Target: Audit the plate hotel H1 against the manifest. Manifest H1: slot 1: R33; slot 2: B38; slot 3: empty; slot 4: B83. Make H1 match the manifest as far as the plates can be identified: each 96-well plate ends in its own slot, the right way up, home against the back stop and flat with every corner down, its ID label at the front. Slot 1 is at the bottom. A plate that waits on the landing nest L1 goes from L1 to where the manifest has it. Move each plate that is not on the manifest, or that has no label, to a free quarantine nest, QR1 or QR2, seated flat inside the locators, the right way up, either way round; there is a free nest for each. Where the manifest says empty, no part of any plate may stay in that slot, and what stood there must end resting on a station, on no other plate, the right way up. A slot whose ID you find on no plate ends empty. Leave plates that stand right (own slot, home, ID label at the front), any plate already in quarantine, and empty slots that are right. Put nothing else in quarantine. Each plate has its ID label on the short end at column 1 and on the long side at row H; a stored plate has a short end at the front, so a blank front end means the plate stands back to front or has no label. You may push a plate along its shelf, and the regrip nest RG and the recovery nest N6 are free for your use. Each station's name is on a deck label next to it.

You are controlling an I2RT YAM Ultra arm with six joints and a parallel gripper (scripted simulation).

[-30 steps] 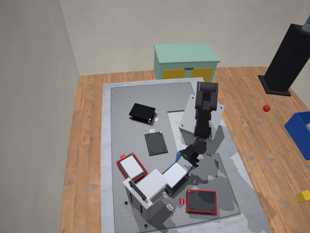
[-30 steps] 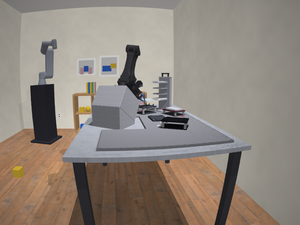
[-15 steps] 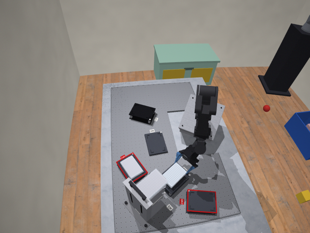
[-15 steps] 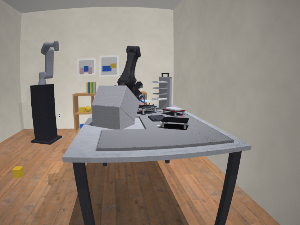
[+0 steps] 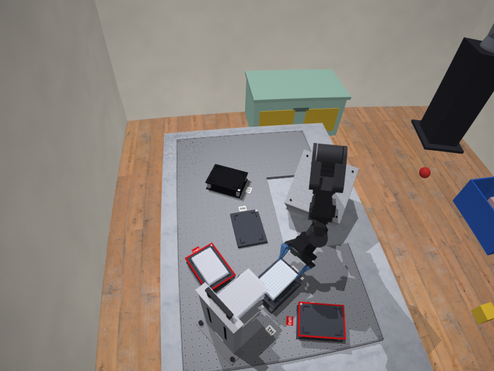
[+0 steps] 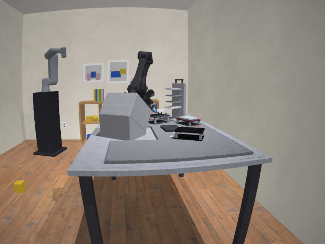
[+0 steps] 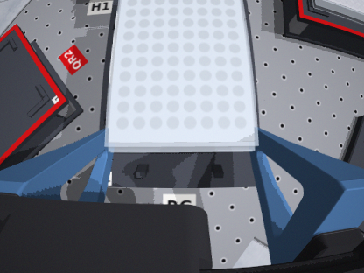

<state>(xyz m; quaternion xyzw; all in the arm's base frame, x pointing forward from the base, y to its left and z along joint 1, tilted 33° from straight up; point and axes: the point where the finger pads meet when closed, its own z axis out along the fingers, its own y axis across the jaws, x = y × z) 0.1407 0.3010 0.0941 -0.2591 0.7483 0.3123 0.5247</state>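
Observation:
My gripper (image 5: 293,261) (image 7: 181,136) (image 6: 154,107) is shut on the near short end of a white 96-well plate (image 5: 279,277) (image 7: 182,59). It holds the plate level, wells up, a little above the RG nest (image 5: 279,302) (image 7: 170,167) (image 6: 159,115). The plate's far end points at the plate hotel H1 (image 5: 223,319) (image 6: 179,97). The near end face looks blank. In the side view the hotel's shelves show, with a white plate (image 6: 173,106) in the lowest one. From above, another white plate (image 5: 241,293) shows in the top shelf.
QR1 (image 5: 191,263) (image 7: 304,7) left of the hotel holds a white plate (image 5: 211,266) (image 6: 188,118). QR2 (image 5: 321,321) (image 7: 24,94) lies bare to the right. The flat N6 nest (image 5: 248,228) and the raised black L1 nest (image 5: 226,179) (image 6: 189,129) stand farther back.

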